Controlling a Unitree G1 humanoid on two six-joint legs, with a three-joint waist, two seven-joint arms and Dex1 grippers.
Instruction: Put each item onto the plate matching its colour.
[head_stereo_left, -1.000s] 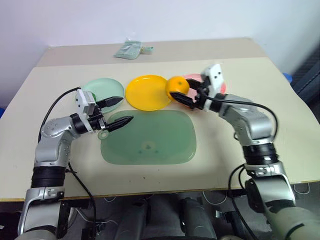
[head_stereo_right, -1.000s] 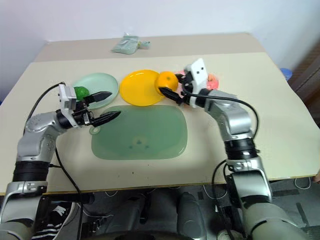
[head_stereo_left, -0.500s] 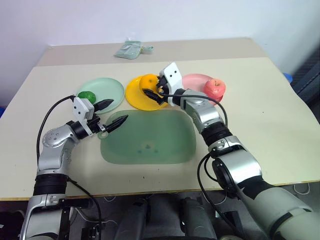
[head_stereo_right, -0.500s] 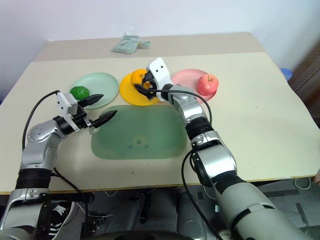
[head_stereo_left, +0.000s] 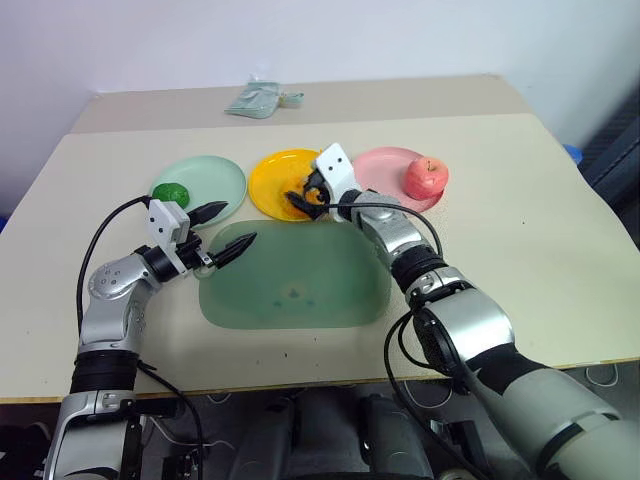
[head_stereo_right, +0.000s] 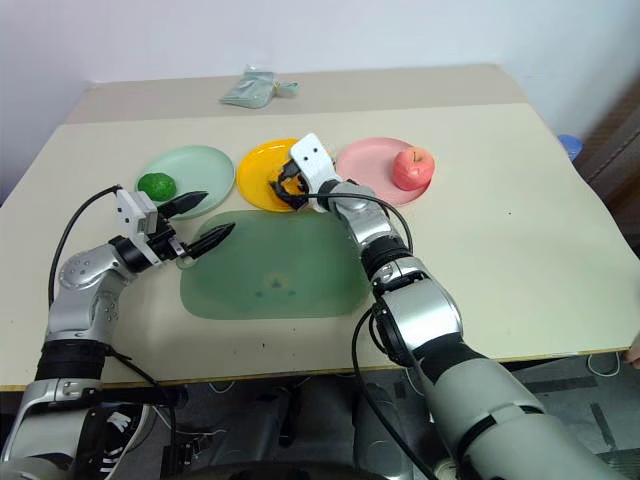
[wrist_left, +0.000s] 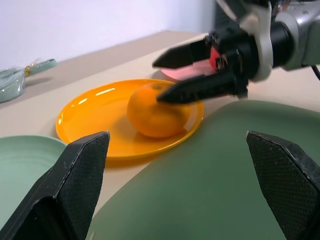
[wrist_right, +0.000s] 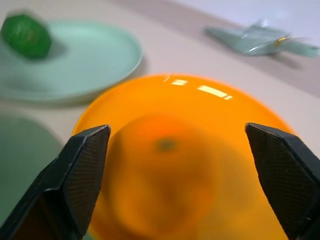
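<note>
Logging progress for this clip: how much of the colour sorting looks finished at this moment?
Done: green fruit on the mint plate, apple on the pink plate. In hand: the orange sits on the yellow plate, with the open right gripper around it. Left: only pulling that gripper away. The left gripper is open, holding nothing.

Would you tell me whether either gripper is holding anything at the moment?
Nothing is held. The right gripper stands open around the orange on the yellow plate.

Head stereo pair looking down over table (head_stereo_left: 560, 250); both wrist cameras facing close at the shared yellow plate (wrist_left: 90, 125) with orange (wrist_left: 152, 116).
</note>
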